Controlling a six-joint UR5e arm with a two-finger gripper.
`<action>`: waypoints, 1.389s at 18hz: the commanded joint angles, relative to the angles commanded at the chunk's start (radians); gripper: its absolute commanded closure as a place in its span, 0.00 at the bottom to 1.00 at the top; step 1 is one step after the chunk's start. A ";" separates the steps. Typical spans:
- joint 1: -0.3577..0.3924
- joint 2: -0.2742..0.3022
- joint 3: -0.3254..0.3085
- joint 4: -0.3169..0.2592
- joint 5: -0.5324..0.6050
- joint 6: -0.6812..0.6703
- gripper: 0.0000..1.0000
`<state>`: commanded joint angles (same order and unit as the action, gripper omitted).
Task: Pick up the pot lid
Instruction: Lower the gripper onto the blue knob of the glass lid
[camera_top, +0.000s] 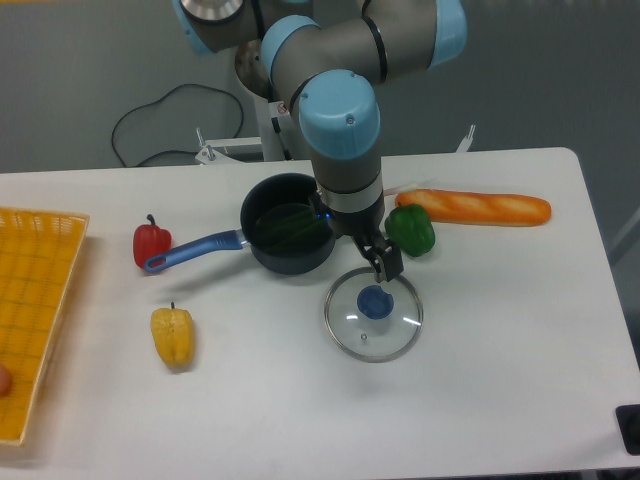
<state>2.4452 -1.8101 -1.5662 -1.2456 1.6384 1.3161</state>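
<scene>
The gripper (356, 236) is above the table, between the black pot and the lid, its dark fingers spread apart with nothing visible held. One finger stands over the pot's right rim, the other just behind the lid's knob. The clear glass pot lid (352, 337) lies flat, with a metal rim and a round blue knob (375, 302) facing up. No contact between gripper and lid can be made out. The wrist hides part of the pot's right side.
The black pot (268, 252) holds something green, and its blue handle (195, 250) points left. A green pepper (411, 230) and an orange-brown baguette (485, 207) lie behind the lid. Left are a red pepper (151, 242), a yellow pepper (173, 336) and a yellow crate (38, 300).
</scene>
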 joint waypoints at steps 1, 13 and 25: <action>0.000 0.000 -0.002 0.000 -0.003 0.000 0.00; -0.003 -0.026 -0.097 0.075 -0.058 -0.005 0.00; 0.021 -0.124 -0.098 0.143 -0.094 -0.067 0.00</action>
<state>2.4666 -1.9343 -1.6644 -1.1029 1.5447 1.2490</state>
